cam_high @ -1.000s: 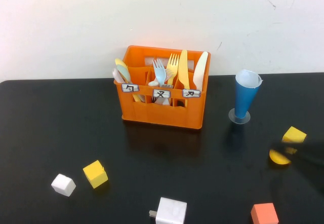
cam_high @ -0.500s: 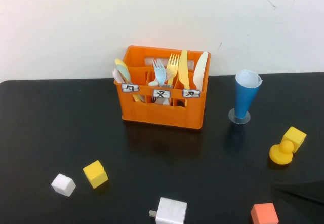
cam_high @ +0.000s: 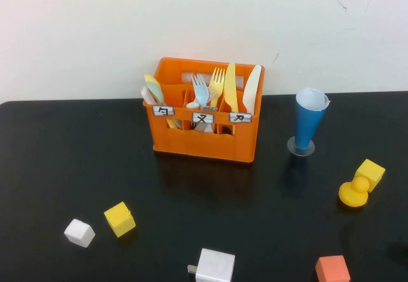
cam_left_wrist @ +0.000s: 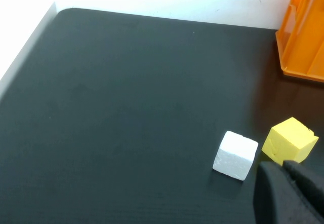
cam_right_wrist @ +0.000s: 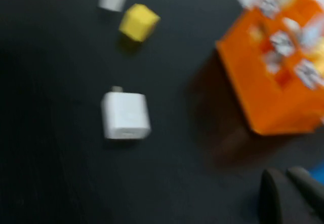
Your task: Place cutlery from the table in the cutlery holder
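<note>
I see light, stiff, slippery fork [cam_high: 201, 91] and spoon [cam_high: 153, 88] already standing in the cutlery holder [cam_high: 205, 138]; right hand [cam_right_wrist: 288, 196] pinched empty, left hand [cam_left_wrist: 286, 191] unclear.

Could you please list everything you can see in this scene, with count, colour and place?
cutlery holder: one, orange, three labels, back centre of the table.
cutlery: several pieces upright in the holder; light blue fork, yellow fork and knife, white knife, pale pieces in the holder's left compartment.
table: one, glossy black.
cone cup: one, blue, right of the holder.
yellow cubes: two, front left and far right.
white cube: one, front left.
white adapter: one, front centre.
orange cube: one, front right.
yellow duck-like toy: one, right.
left gripper: dark, near the front-left cubes.
right gripper: dark, shut, above the front of the table.
</note>
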Motion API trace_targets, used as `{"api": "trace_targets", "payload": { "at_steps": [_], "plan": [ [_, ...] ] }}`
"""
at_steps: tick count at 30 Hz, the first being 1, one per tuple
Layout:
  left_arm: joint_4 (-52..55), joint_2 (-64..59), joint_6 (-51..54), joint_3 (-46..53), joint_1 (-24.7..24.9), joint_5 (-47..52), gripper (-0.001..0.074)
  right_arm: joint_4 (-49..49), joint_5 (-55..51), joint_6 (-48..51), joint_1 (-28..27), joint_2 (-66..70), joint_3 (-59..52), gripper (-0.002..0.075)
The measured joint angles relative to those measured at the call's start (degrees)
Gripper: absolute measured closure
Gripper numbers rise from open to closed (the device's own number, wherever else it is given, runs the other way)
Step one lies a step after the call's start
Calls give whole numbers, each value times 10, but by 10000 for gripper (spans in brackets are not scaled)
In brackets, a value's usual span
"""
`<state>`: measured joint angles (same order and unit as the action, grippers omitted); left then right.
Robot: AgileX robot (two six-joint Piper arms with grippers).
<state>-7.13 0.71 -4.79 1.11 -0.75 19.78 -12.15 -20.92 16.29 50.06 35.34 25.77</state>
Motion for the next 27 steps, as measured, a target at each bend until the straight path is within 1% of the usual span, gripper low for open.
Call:
{"api": "trace_targets", "payload": {
  "at_steps": [3, 6, 10, 12, 15, 18, 21, 25, 27],
  "plan": [
    [0, 0, 0, 0, 0, 0, 738, -39, 22, -31, -80, -41, -33, 727],
    [0, 0, 0, 0, 0, 0, 738, -66, 35, -39, -193, -85, -60, 727],
    [0, 0, 0, 0, 0, 0, 738, -75, 36, -60, -353, -158, -93, 727],
    [0, 0, 0, 0, 0, 0, 738, -76, 36, -77, -422, -201, -109, 727],
    [0, 0, 0, 0, 0, 0, 738, -77, 36, -100, -504, -267, -137, 727],
    [0, 0, 0, 0, 0, 0, 738, -78, 34, -117, -569, -323, -161, 727],
    [0, 0, -1, 0, 0, 0, 738, -76, 25, -130, -607, -355, -182, 727],
    [0, 0, -1, 0, 0, 0, 738, -73, -6, -153, -618, -361, -197, 727],
    [0, 0, -1, 0, 0, 0, 738, -62, -6, -156, -619, -361, -209, 727]
  ]
}}
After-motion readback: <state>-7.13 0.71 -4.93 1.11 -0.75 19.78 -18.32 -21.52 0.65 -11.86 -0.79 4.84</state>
